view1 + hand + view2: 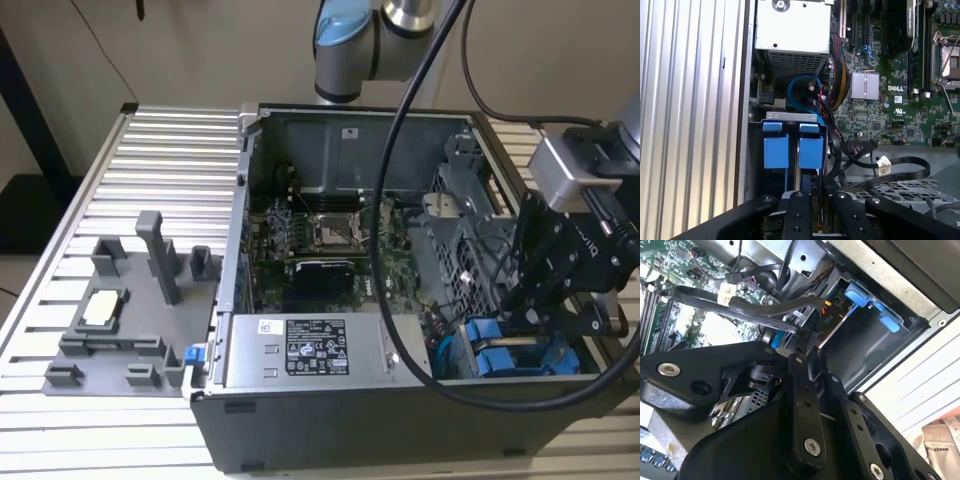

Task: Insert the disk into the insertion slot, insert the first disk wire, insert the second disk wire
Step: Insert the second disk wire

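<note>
One blue-framed drive stands in the grey drive cage at the case's corner. The disk sits in the insertion slot, directly in line with my gripper. In the exterior view my gripper reaches down into the case just above the blue carriers. In the second wrist view its narrow fingertips are drawn together on a black disk wire, close to the disk's connector end. The carriers' blue tabs lie beyond it.
The open computer case lies on a slatted metal table. A power supply sits beside the cage, the motherboard behind it. Loose black and blue cables crowd the cage. A grey fixture stands at the exterior view's left.
</note>
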Robot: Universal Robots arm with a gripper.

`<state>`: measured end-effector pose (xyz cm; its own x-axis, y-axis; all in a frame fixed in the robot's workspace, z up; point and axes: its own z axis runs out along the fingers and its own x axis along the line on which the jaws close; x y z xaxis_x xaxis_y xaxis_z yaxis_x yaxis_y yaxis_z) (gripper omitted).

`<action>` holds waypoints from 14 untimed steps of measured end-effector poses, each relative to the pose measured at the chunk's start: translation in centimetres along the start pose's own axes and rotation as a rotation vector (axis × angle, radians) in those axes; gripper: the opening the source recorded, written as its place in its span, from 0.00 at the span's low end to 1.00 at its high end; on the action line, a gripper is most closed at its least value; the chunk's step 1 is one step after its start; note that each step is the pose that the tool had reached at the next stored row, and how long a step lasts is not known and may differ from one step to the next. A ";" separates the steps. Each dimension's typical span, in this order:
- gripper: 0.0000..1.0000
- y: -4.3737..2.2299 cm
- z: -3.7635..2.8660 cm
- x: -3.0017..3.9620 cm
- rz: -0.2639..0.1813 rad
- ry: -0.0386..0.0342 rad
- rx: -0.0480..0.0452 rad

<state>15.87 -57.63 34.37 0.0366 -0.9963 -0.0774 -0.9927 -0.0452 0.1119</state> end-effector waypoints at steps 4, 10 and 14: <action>0.24 0.02 -0.14 0.08 0.003 -0.0019 -0.0082; 0.24 -0.03 -0.06 0.16 0.006 -0.0026 -0.0095; 0.24 -0.07 -0.03 0.18 0.009 -0.0029 -0.0098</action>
<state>15.94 -57.81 34.37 0.0272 -0.9965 -0.0793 -0.9918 -0.0368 0.1223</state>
